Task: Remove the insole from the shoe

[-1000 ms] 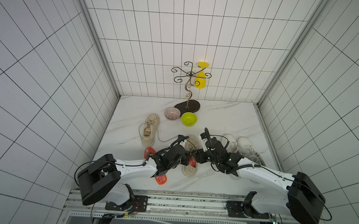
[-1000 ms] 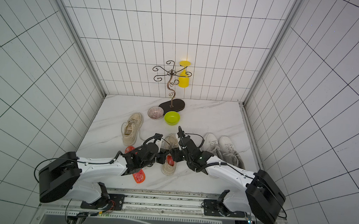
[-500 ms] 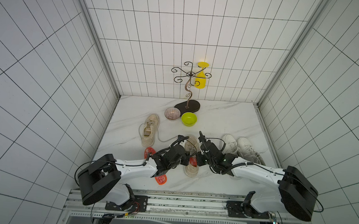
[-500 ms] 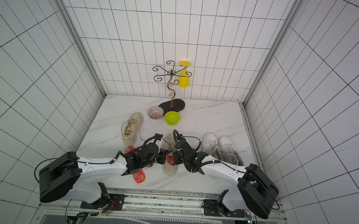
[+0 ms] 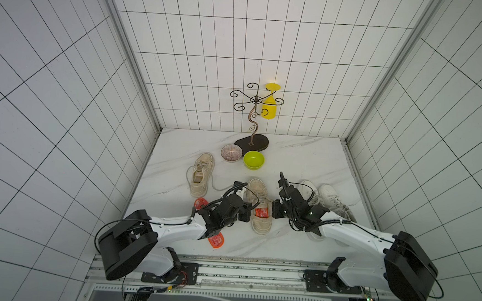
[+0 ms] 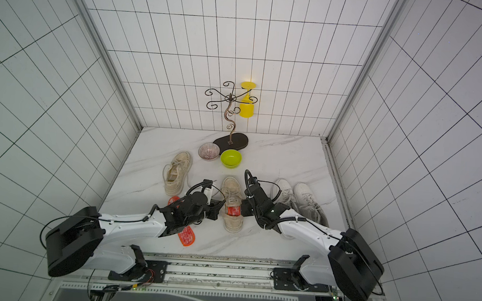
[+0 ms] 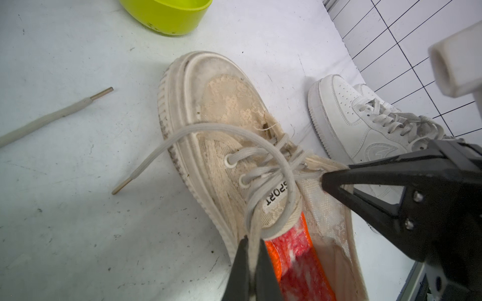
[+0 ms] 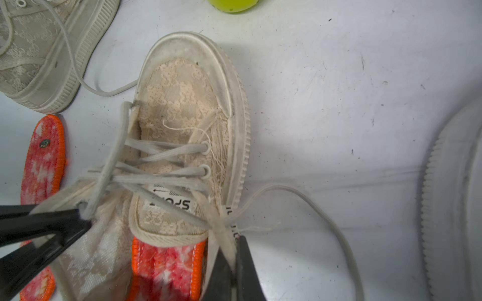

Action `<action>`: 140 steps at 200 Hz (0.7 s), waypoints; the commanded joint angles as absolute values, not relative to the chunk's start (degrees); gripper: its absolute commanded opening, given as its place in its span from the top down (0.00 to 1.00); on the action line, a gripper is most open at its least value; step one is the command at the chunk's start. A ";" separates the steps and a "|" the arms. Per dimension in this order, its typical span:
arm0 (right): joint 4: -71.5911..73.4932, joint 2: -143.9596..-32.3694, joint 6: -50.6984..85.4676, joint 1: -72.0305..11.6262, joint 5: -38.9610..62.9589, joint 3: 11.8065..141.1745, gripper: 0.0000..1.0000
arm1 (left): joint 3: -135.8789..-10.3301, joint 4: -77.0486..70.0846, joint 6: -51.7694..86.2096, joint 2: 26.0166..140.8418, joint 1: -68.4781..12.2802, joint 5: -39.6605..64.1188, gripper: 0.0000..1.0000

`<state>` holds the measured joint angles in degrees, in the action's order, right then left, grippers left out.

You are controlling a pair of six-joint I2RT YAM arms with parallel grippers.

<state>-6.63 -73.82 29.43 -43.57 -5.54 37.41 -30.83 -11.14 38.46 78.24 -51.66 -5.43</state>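
Grip was held on both sides: the left gripper was pinched shut on one rim of the shoe, the right gripper clamped on the opposite rim. The orange insole was seen inside, tucked under the tongue, and the shoe was stood on the table.

an insole lies in the laced shoe. left of that shoe and farther back lies its mate; left and nearer, a loose insole. right of it sits a pair of sneakers. behind it stand a bowl and a second bowl, then a stand bearing a cup.
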 commanded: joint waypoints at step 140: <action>-9.69 -83.41 21.01 -51.41 -7.25 39.40 0.32 | -33.03 -13.07 39.02 83.50 -54.51 -6.50 1.00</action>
